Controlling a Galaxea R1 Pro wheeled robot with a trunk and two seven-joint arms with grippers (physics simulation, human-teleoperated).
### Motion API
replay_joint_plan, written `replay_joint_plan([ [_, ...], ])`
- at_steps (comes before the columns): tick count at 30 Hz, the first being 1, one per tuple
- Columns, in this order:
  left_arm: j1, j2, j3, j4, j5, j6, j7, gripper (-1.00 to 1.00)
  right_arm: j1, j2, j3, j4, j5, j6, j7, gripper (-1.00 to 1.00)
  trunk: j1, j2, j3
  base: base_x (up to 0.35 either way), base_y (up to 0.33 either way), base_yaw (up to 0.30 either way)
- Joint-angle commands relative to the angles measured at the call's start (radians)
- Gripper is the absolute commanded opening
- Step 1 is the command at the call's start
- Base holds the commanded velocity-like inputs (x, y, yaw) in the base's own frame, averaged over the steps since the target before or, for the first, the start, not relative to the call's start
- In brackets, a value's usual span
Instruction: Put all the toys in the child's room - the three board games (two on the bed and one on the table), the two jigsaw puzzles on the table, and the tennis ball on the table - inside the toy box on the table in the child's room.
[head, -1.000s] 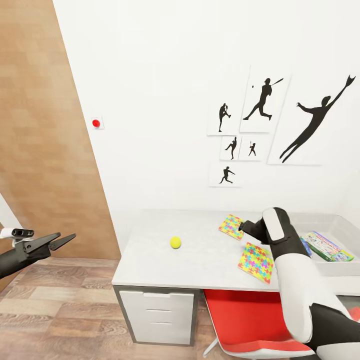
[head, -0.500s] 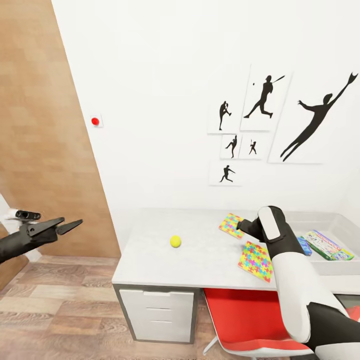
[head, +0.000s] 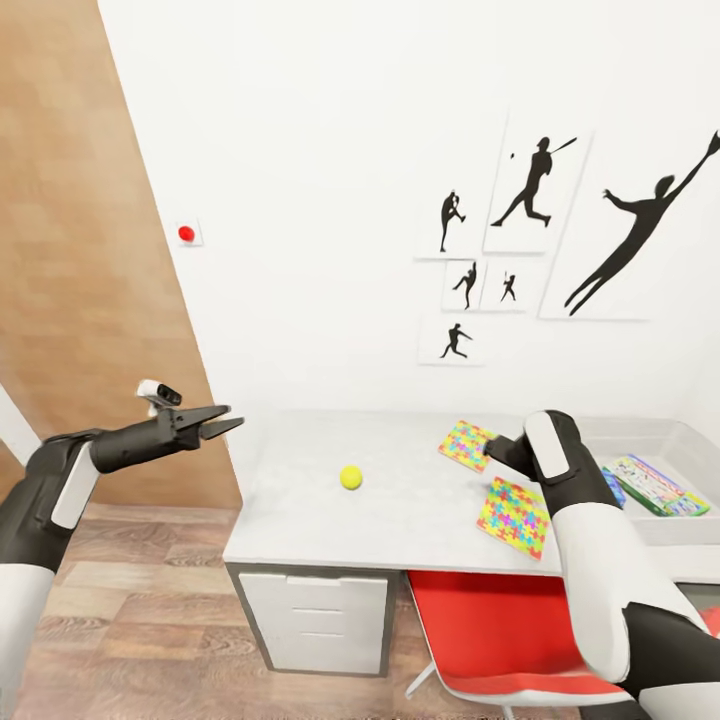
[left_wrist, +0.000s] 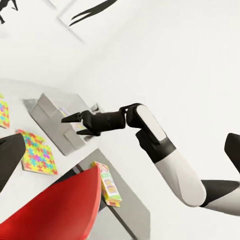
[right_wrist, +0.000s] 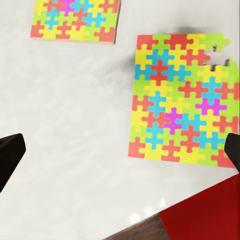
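Our right gripper (left_wrist: 75, 125) hung above the table (head: 300, 510) with its fingers spread wide and nothing between them, over the nearer jigsaw puzzle (head: 513, 516); the farther puzzle (head: 466, 445) lay just beyond on the table. We judged the step to be picking up that nearer board, and since it lay flat we would do best to pinch it at the edge nearest the table's front, or nudge it out over that edge first. Our left gripper (head: 208, 425) was off the table's far end, fingers spread apart and empty. The tennis ball (head: 350, 477) sat mid-table, well clear. The toy box (head: 690, 442), beside the puzzles, already held printed game boxes (head: 650, 484). A red chair (head: 480, 630) tucked under the table's front crowded any low approach.
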Motion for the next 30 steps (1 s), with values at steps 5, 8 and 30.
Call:
replay_joint_plan([
  [5,-0.004,-0.004,0.001,0.009,0.003,0.009,0.032,1.0,-0.001,-0.015,-0.001,0.005,-0.014,-0.025,-0.009,1.0,0.001,-0.002,-0.011,0.157,0.0,0.0],
  [8,-0.004,-0.005,0.001,0.01,0.003,0.008,0.047,1.0,0.0,-0.02,0.0,0.006,-0.014,-0.033,-0.008,1.0,0.001,-0.002,-0.016,0.214,-0.023,0.0],
  [30,-0.004,-0.005,-0.002,0.011,0.001,0.007,0.057,1.0,0.001,-0.054,-0.002,0.05,-0.013,-0.065,-0.008,1.0,0.001,-0.002,-0.052,0.107,-0.011,0.0],
])
